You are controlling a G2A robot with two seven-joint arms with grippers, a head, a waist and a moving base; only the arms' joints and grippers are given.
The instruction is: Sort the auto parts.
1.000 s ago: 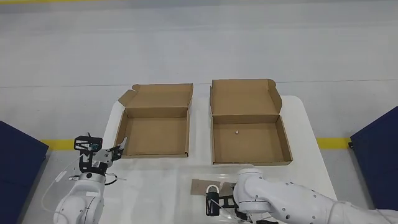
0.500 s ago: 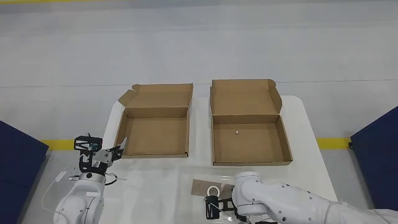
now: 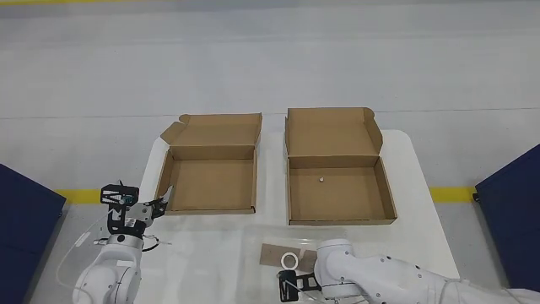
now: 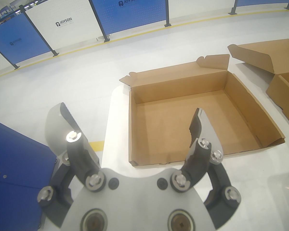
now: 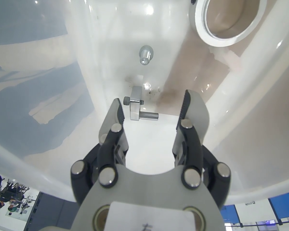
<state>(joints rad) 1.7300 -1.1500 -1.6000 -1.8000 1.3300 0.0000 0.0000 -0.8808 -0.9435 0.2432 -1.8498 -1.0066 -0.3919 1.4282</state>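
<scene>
— Where's your right hand (image 5: 153, 102)?
— Low over the tabletop's (image 3: 211, 245) near edge, fingers apart, a small metal bracket (image 5: 136, 110) lying between the fingertips. A bolt (image 5: 146, 55) lies just beyond, then the metal ring (image 5: 202, 28) (on a brown sheet (image 3: 272, 253)).
— And your left hand (image 4: 130, 110)?
— Fingers spread wide, near the left box (image 4: 183, 121). One tiny part (image 3: 322, 179) lies in the right box (image 3: 342, 194).

White bench (image 3: 211, 236): pinned metal block (image 5: 135, 106) just ahead of the right end effector (image 5: 153, 101), bolt (image 5: 145, 54) beyond it, cardboard sheet (image 3: 272, 253) farther off; two open boxes (image 3: 211, 184) (image 3: 337, 192) ahead of the left end effector (image 4: 130, 109).
</scene>
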